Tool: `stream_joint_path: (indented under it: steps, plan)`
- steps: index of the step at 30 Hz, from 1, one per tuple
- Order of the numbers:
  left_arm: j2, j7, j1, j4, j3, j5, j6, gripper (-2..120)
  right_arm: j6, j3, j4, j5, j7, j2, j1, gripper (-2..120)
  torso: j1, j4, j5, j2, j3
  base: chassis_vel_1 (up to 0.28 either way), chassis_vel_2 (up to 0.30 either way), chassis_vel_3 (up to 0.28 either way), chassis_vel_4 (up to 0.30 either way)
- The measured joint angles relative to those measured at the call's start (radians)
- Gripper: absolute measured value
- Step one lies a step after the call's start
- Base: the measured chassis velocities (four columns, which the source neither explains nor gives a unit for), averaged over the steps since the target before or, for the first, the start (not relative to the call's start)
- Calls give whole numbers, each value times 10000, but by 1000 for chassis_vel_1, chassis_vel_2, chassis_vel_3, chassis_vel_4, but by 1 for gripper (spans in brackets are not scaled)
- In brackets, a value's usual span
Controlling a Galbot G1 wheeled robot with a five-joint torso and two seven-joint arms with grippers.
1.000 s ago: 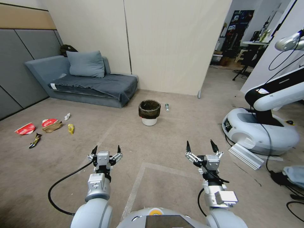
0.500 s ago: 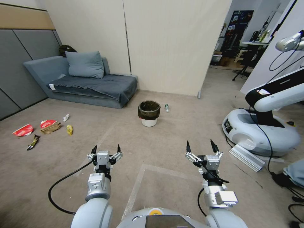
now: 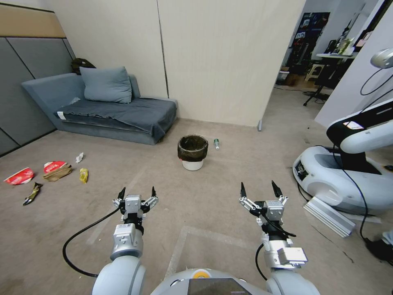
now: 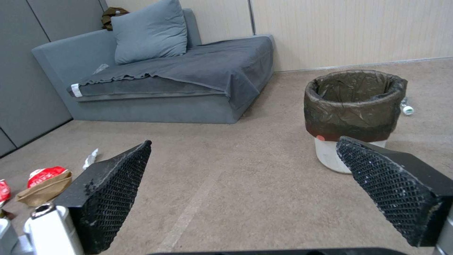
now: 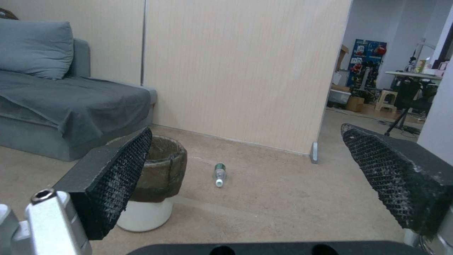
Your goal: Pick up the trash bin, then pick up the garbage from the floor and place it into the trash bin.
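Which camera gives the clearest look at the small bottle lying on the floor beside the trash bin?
The right wrist view: the small bottle lies unobstructed on the carpet, cap toward the camera, beside the trash bin. The head view shows it as a tiny shape to the right of the bin. In the left wrist view it just peeks out past the bin's liner.

Head view high; both wrist views low, toward the trash bin [image 3: 192, 152].

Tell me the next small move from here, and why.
Probably keep driving forward toward the trash bin: it stands upright on the carpet well beyond both grippers. The left gripper and right gripper are open, empty and held low ahead of the base.
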Motion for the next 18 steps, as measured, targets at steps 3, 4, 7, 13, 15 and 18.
stream_joint_path:
  steps: [3,4,7,13,15,18]
  plan:
    - [0,0,4,0,0,5,1,100,3,4,0,6,-12,0,4,100,0,0,0,0,0,-155,135,147,-143]
    - [-2,0,5,0,0,8,2,100,3,4,0,6,-12,0,4,100,1,1,1,0,0,-150,135,152,-137]
    - [-5,0,5,0,1,13,2,100,9,5,0,5,-14,0,4,100,0,-1,0,0,0,-153,126,151,-132]
    - [-6,0,1,0,3,18,3,100,14,7,2,5,-18,0,5,100,0,1,0,0,-1,-145,145,148,-124]
    - [-4,0,1,0,8,18,3,100,16,7,2,4,-19,0,4,100,1,-1,-1,0,0,-134,141,141,-137]
    - [0,1,-1,0,18,20,3,100,20,8,2,4,-23,0,4,100,1,1,-1,0,0,-131,138,130,-133]
